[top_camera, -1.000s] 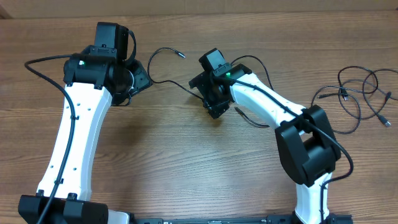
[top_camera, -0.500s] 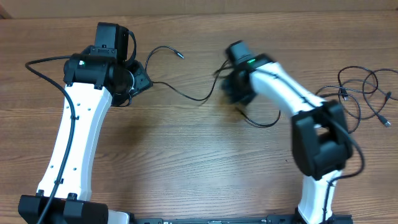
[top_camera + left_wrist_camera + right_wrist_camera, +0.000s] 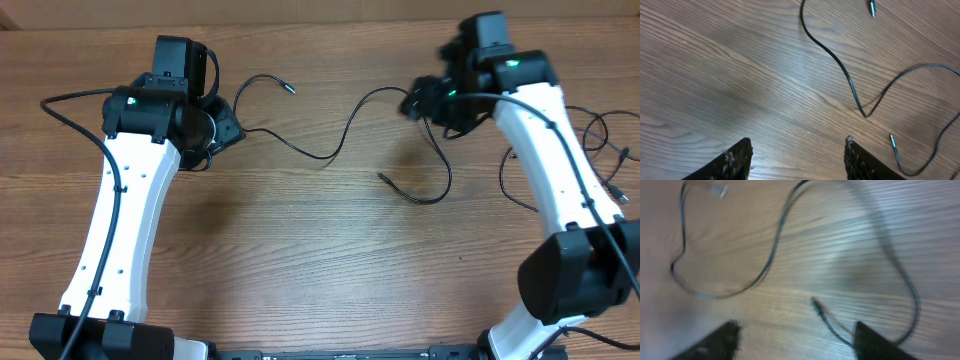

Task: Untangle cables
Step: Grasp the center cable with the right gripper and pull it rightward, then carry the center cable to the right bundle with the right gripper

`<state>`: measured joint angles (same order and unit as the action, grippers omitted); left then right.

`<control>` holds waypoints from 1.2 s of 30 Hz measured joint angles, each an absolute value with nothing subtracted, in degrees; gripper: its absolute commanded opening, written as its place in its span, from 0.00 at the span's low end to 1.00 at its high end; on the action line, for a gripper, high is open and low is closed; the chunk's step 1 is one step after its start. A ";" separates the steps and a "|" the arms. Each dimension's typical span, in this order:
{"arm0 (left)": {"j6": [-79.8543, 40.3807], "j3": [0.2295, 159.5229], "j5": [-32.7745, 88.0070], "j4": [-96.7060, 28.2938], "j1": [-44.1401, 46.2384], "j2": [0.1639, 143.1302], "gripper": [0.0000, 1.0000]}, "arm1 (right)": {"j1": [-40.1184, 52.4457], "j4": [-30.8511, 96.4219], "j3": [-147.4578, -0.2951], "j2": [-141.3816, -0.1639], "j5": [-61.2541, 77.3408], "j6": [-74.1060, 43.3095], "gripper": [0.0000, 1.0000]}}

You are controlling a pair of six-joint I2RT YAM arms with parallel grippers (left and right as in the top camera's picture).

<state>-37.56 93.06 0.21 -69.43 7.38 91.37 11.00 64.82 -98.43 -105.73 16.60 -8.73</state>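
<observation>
Stretching away from the arm bases (image 3: 110,335), the brown wood-grain table (image 3: 300,260) carried one loose black cable (image 3: 322,158) snaking across its middle, its plug ends lying free on the boards. Farther back, the left gripper (image 3: 797,150) and the right gripper (image 3: 795,330) both hovered with jaws spread wide, gripping nothing, while more tangled cables (image 3: 618,150) lay by the right edge.

Blurry frame: right gripper (image 3: 797,342) jaws spread wide over the wood table (image 3: 850,255), thin black cables (image 3: 775,255) snaking top to left across it, one plug end (image 3: 815,302) lying just ahead, between the two fingertips.
</observation>
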 measured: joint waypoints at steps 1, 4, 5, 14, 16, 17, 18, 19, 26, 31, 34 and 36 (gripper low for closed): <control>-37.54 93.06 -1.13 -69.67 7.38 91.37 0.61 | 12.19 64.71 -98.35 -105.97 17.19 -5.91 0.78; -37.58 93.06 -5.04 -71.24 7.25 91.37 0.62 | 15.90 63.61 -98.19 -106.24 18.31 1.74 0.82; -37.63 93.06 -6.63 -72.25 7.03 91.37 0.63 | 17.10 62.98 -98.13 -106.26 18.61 3.97 0.82; -40.01 93.06 -18.44 -81.58 3.14 91.37 0.85 | 28.71 50.28 -92.95 -106.32 18.65 18.61 0.86; -39.44 93.06 -19.18 -82.76 2.87 91.37 0.85 | 31.42 45.93 -90.83 -106.37 17.98 20.12 0.87; -38.87 93.06 -19.22 -83.15 2.90 91.37 0.86 | 32.60 43.64 -89.73 -106.39 17.61 20.60 0.87; -38.39 93.06 -19.25 -83.46 2.90 91.37 0.86 | 33.91 41.08 -88.49 -106.39 17.15 20.99 0.88; -38.09 93.06 -19.22 -83.68 2.90 91.37 0.86 | 34.87 38.76 -87.55 -106.41 16.64 21.32 0.88; -36.88 93.06 -17.58 -84.23 2.90 91.37 0.85 | 38.87 20.60 -79.05 -107.24 10.81 22.52 0.83; -36.86 93.06 -15.68 -84.25 2.90 91.37 0.85 | 38.87 17.17 -77.60 -111.79 7.53 22.76 0.83; -36.86 93.06 -15.18 -84.47 2.90 91.37 0.85 | 38.87 16.86 -77.43 -114.80 6.61 22.76 0.79; -36.86 93.06 -14.87 -84.71 2.90 91.37 0.85 | 38.87 16.82 -77.28 -116.64 6.09 22.81 0.67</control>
<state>-36.86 93.06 -14.87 -84.71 2.90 91.37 38.87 16.82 -77.28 -116.64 6.09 22.81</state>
